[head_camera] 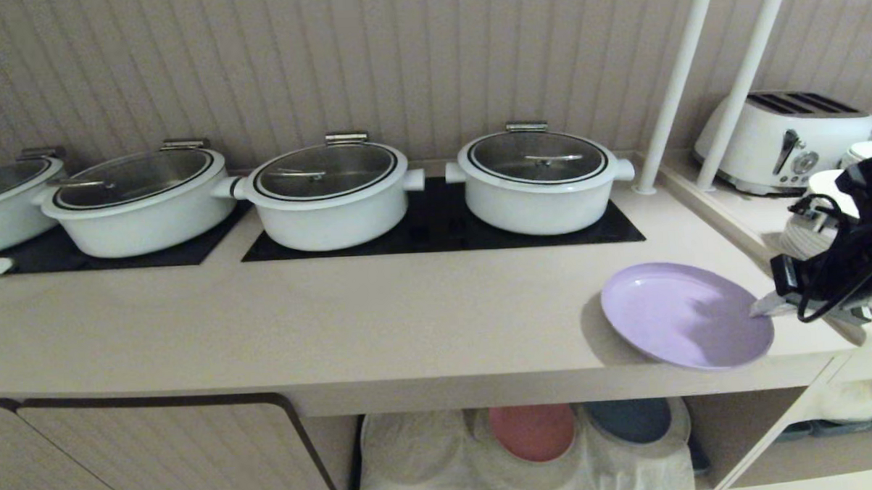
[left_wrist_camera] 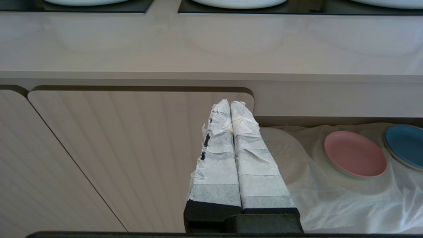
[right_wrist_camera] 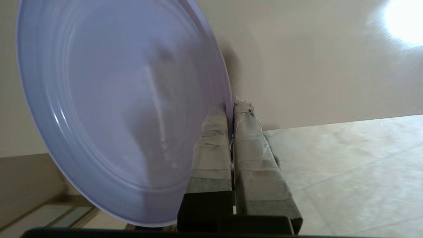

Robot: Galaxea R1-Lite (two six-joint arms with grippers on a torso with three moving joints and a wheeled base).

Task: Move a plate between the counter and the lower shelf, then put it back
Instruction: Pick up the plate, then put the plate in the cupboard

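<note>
Plate (head_camera: 681,312), lilac and round, sits at the right end of the tabletop (head_camera: 337,321), part of it overhanging the front edge above the lower shelf (head_camera: 531,474). Being round, it has no long axis; its hollow faces up, tilted slightly. Left gripper (left_wrist_camera: 230,107) hangs shut and empty by the cabinet door. Right gripper (head_camera: 761,307) is pinched closed on the plate's right rim. Such a thin edge hold could let the plate swing or slip free.

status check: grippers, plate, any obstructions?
Right gripper shut on the lilac plate rim, plate over the counter front edge. Left gripper shut, parked by the cabinet door. No obstructions visible.
</note>
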